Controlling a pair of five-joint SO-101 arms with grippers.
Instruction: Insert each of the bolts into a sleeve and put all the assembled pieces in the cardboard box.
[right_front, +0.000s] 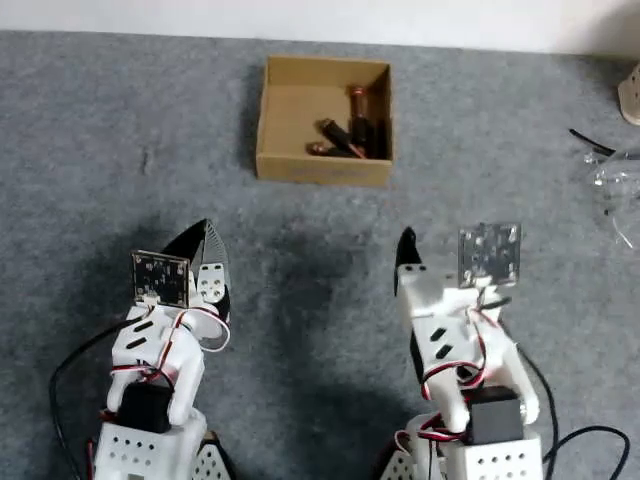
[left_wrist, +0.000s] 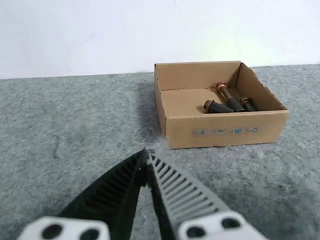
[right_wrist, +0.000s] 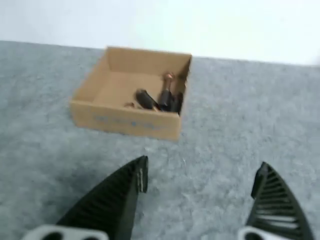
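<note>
The grey carpeted surface (right_front: 100, 150) carries everything. Two arms stand on it side by side: the left arm (right_front: 160, 350) with the left jaws pressed together, tips meeting and holding nothing, and the right arm (right_front: 450, 330) with the right jaws spread wide, also holding nothing. Ahead of both pairs of jaws and well apart from them sits the cardboard box (right_front: 320, 170), about midway between the line of the left jaws and that of the right. The assembled pieces (right_front: 350, 135), what look like three dark sleeves with copper-coloured bolt heads, lie inside it. They are bunched against the wall on the right jaws' side. Judging from this, the work looks finished or close to it, so the main risk is disturbance. The box looks light and sits loose on the carpet, so an arm sweeping forward could push it or catch its rim, most likely with the wide right jaws. A knock could tip the pieces out or slide a bolt from its sleeve. Out beyond the right jaws, on their outer side, lies a clear plastic item with a thin black wire (right_front: 610, 170). A wide outward swing of that arm could snag it. Bare carpet lies between either pair of jaws and the box.
</note>
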